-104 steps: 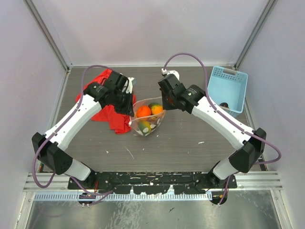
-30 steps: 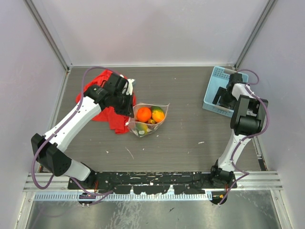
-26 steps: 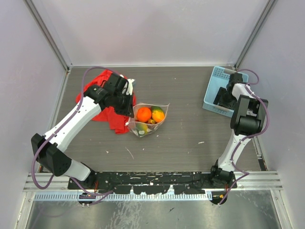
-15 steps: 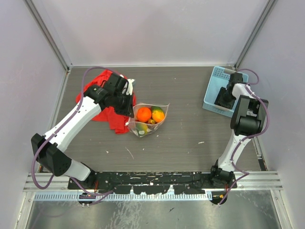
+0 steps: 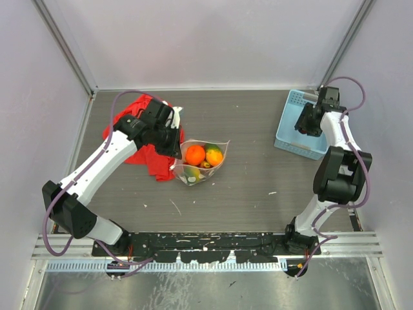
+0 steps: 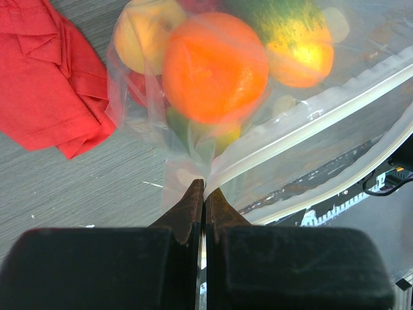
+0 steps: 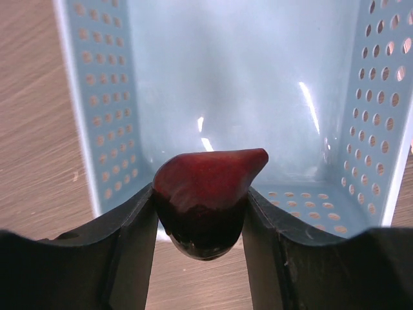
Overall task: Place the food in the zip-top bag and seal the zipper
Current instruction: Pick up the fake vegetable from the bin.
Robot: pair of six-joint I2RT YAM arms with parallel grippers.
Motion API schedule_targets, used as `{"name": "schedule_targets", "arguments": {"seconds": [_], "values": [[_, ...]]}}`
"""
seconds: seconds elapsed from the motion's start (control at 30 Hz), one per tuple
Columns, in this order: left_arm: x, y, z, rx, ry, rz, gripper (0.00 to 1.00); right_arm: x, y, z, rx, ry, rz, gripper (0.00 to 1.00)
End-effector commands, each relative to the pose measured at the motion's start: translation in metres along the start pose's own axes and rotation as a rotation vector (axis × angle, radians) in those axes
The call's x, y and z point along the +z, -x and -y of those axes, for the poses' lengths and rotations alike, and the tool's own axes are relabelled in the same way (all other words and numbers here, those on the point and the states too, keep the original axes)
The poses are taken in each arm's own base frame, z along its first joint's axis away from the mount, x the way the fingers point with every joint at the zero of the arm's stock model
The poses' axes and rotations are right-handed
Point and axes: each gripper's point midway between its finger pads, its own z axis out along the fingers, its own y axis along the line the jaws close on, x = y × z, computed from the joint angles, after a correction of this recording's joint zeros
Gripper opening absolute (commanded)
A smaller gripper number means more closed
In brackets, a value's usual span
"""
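Though glossy and probably slippery, looks light and rigid: dark red food piece (image 7: 206, 173) pinched across its widest part by the right end effector (image 7: 200, 194), above the light blue basket (image 7: 97, 97). Left end effector (image 6: 204, 190) clamped shut on the thin, floppy zip-top bag (image 5: 193, 173) at a zipper (image 6: 310, 126) corner; bag resting on the surface (image 5: 258, 177), more food (image 6: 214, 64) inside.

L gripper (image 6: 204, 192) is pinching the zip-top bag (image 6: 335, 148) at bottom centre, jaws closed on the plastic, w/ the zipper (image 6: 310, 123) running up-right. Inside, orange toy fruit (image 6: 215, 66) is sitting mid-frame, green-yellow fruit (image 6: 290, 35) upper right, yellow fruit (image 6: 143, 35) upper left. Red cloth (image 6: 48, 84) is lying at left.
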Motion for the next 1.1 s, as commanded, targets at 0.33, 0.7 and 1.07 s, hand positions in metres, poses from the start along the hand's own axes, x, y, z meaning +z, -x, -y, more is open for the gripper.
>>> {"name": "schedule_targets", "arguments": {"seconds": [0.33, 0.7, 1.07], "values": [[-0.008, 0.016, 0.008, 0.019, -0.035, 0.062, 0.00, -0.109, -0.008, -0.120, -0.168, 0.231, 0.193, 0.40], [-0.009, 0.019, 0.006, 0.015, -0.016, 0.061, 0.00, -0.185, -0.055, -0.208, -0.325, 0.482, 0.267, 0.40], [-0.007, 0.022, 0.007, 0.001, -0.015, 0.057, 0.00, -0.250, -0.119, -0.272, -0.523, 0.703, 0.302, 0.40]]}}
